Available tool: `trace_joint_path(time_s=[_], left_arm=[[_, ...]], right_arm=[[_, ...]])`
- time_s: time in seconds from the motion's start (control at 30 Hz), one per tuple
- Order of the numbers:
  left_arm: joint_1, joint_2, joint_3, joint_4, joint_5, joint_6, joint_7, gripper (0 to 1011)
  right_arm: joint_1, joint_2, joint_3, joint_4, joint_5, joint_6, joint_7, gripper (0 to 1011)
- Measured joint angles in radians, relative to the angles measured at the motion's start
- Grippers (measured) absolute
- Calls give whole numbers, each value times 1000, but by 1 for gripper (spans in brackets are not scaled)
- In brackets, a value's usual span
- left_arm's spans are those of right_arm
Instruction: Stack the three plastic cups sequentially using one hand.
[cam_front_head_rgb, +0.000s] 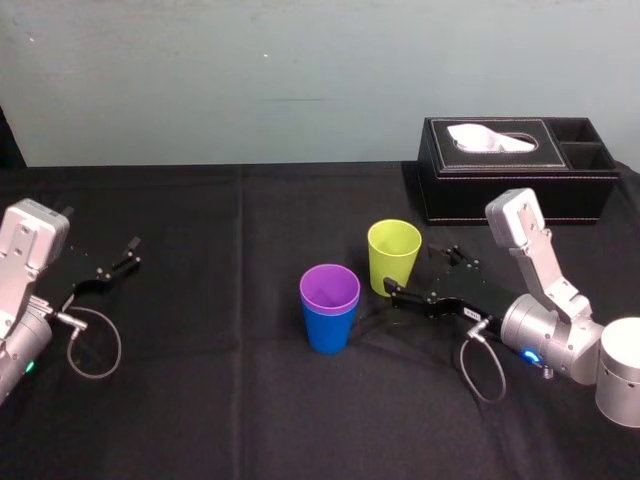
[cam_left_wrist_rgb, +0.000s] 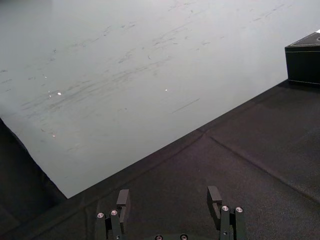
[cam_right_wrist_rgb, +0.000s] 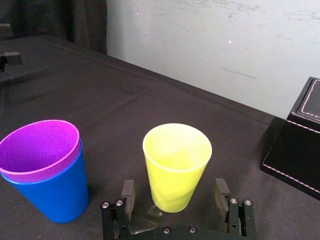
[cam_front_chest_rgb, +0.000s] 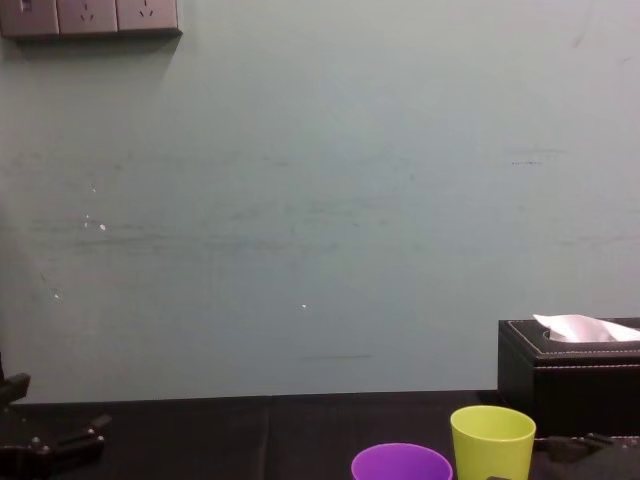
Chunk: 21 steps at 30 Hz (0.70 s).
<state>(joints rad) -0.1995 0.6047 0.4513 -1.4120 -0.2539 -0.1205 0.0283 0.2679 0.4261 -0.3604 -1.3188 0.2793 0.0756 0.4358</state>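
Here, the right tool (cam_right_wrist_rgb: 175, 190), fingers spread and empty, is seen flanking the upright yellow-green cup (cam_front_head_rgb: 394, 256), just right of the purple cup (cam_front_head_rgb: 329, 286) nested in the blue cup (cam_front_head_rgb: 328, 327). A level closure at mid-wall is advised, since smooth, tapered plastic may slip. The left tool (cam_front_head_rgb: 122, 256) is parked at the left, parted and empty.

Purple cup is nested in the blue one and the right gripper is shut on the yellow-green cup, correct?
Not shut. The purple cup is nested in the blue cup, but the right wrist view shows the right gripper open, a finger either side of the upright yellow-green cup near its base, with gaps. The left gripper sits idle at the table's left.
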Motion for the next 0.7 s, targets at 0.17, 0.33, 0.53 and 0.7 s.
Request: trace_joint_path(time_s=[0.17,0.33,0.53,0.7], left_arm=[[0,0,0,0,0,0,0,1010],[0,0,0,0,0,0,0,1010],[0,0,0,0,0,0,0,1010],[0,0,0,0,0,0,0,1010]], right_arm=[[14,-6,-2,16,-1,-1,10,1003],[28,-12,-5,30,2,1,22,1003],[49,-20,-11,52,9,9,31,1003],[62,-26,-16,65,11,12,35,1003]])
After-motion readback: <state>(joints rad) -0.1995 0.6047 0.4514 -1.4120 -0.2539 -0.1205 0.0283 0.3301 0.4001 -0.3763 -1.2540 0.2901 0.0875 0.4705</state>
